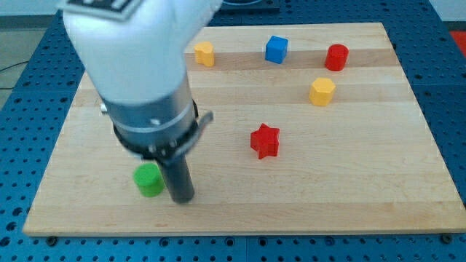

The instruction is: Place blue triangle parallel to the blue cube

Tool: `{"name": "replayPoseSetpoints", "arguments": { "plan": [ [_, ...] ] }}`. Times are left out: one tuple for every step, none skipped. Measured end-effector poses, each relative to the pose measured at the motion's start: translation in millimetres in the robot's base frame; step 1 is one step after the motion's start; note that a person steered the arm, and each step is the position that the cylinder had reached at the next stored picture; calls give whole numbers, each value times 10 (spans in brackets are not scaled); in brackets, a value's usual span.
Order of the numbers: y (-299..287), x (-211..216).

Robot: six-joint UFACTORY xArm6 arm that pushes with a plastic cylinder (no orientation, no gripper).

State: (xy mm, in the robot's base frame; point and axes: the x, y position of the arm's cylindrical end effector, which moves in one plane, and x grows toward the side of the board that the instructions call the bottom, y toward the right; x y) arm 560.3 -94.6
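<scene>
Camera view, my tip (182,198) just right of green block (149,180), blue cube (276,49) well apart, no jaws fitted

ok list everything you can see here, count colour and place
blue cube: 1, blue, view's top, right of centre
yellow blocks: 2, yellow, one at top centre, one at right below the red cylinder
red cylinder: 1, red, top right
red star: 1, red, centre
green block: 1, green, bottom left
blue triangle: none visible
board: 1, pale wood
my arm: 1, white and grey, left
my tip: 1, dark, just right of the green block
</scene>
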Motion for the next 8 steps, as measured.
{"name": "replayPoseSetpoints", "arguments": {
  "plan": [
    [-291,-310],
    [-133,76],
    [-170,340],
    [-825,-140],
    [-491,-137],
    [-218,-137],
    [553,-192],
    [610,-736]
  ]
}}
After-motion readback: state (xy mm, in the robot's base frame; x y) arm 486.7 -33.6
